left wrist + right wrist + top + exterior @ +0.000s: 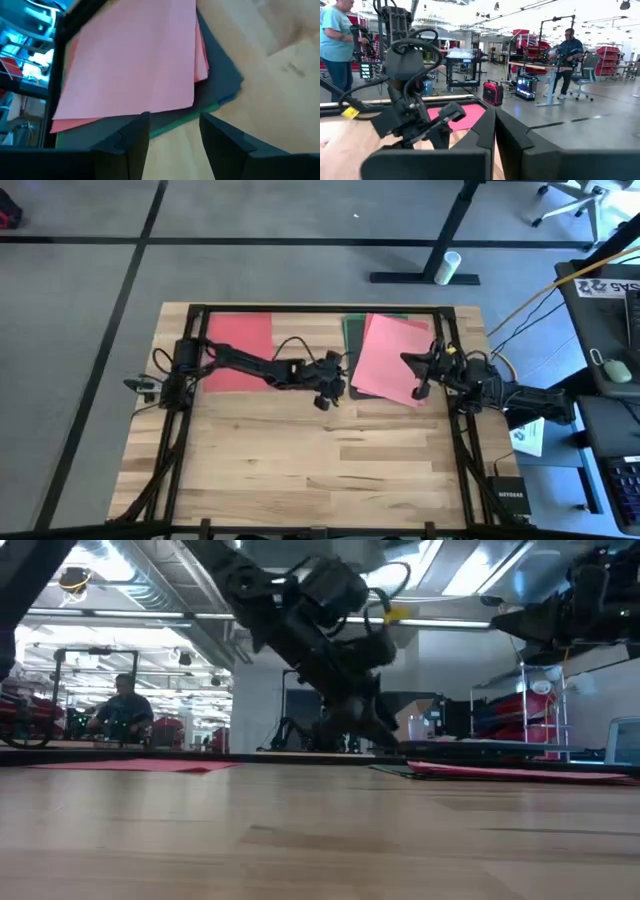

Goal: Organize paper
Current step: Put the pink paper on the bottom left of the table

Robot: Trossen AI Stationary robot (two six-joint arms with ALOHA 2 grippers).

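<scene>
Now parted and empty, left fingers [172, 142] just short of the near edge of the pink-topped paper stack [388, 358] at the tabletop's [320, 460] far right; right fingers [425, 370] together beside it; red sheet [237, 350] far left.

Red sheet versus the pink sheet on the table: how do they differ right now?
The red sheet lies alone at the table's far left, squared with the edge; the pink sheet lies far right, skewed. The red sheet rests directly on the wood, while the pink sheet tops a messy pile of green, dark grey and blue sheets. The left gripper is beside the pink sheet, not the red. Both lie flat.
</scene>
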